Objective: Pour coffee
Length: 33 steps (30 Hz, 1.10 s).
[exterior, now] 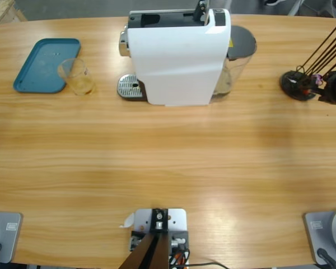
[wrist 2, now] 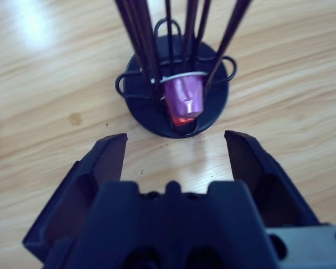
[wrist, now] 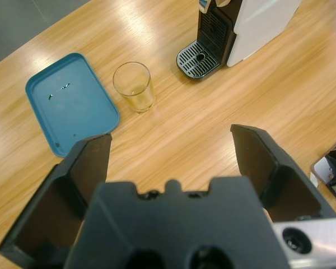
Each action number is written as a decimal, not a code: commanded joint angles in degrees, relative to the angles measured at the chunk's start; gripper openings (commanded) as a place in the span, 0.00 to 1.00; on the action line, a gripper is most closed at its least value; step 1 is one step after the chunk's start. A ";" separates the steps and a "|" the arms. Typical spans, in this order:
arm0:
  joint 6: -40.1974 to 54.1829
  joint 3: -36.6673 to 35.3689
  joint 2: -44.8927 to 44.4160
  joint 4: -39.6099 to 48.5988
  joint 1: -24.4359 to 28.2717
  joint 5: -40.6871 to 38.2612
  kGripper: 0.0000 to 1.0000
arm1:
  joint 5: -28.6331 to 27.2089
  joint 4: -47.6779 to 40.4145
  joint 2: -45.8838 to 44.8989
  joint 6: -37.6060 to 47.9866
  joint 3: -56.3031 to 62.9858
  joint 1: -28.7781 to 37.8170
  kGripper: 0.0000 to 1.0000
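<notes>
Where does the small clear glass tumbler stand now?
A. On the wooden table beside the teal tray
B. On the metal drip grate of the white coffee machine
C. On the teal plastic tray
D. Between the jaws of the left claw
A: the small clear glass tumbler stands on the wooden table just beside the teal plastic tray, apart from the machine's drip grate.

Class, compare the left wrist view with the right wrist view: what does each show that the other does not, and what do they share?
Only the left wrist view shows the teal tray, the empty clear tumbler beside it and the coffee machine with its drip grate. Only the right wrist view shows the black wire capsule rack holding a purple capsule. Both show the wooden table and an open, empty gripper: left gripper, right gripper.
</notes>
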 commanded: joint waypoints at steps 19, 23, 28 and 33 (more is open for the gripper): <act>-0.68 2.54 -1.62 -0.82 -0.12 -0.37 0.91 | -0.94 -2.35 -2.08 -2.25 2.29 -1.46 0.71; -0.68 2.54 -1.96 -0.82 -0.21 -0.41 0.91 | -0.87 -2.72 -4.28 -2.25 3.43 -1.46 0.63; -0.68 2.63 -2.69 -0.77 -0.21 -0.46 0.91 | -0.41 -2.72 -3.98 -2.14 3.59 -1.46 0.51; -0.77 2.72 -3.38 -0.72 -0.30 -0.46 0.91 | 0.33 -2.72 -2.36 -2.21 3.06 -1.46 0.51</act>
